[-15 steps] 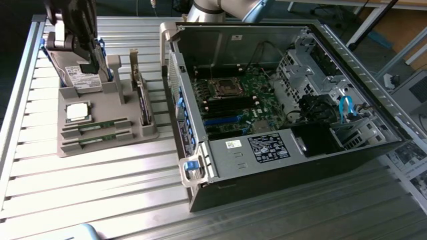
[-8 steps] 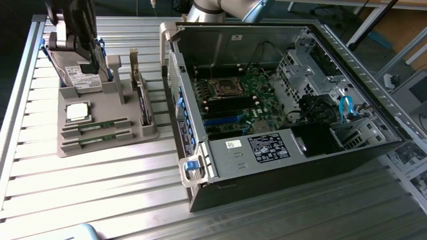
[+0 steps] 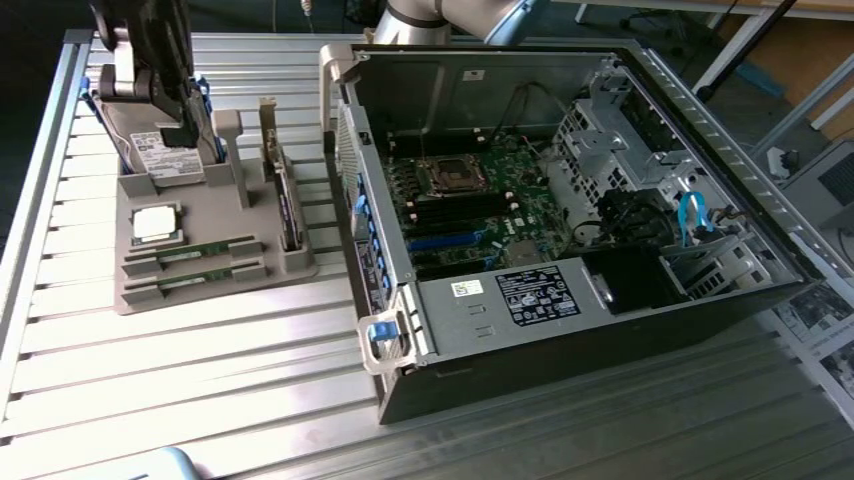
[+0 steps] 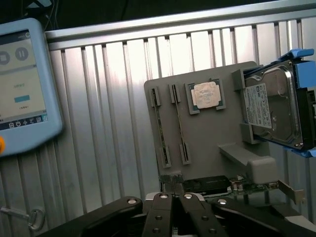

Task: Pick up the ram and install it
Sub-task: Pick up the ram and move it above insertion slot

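Hanging over the ribbed aluminium worktop [image 4: 108, 123] in the wrist view, the black gripper [image 4: 172, 186] is squeezed together, pinching nothing, while one thin green ram stick [image 4: 160, 126] and a second ram stick [image 4: 179, 123] lie untouched in neighbouring slots of the flat grey holder [image 4: 212, 143], beside a square silver processor [image 4: 206, 96]. From the exterior view, the gripper stands above the upright hard drive [image 3: 167, 158], with the open computer case [image 3: 447, 330] to the exterior view's right.

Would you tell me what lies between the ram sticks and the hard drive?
The square silver processor, seated in the holder between the ram sticks and the hard drive; the wrist view shows it plainly, the exterior view too.
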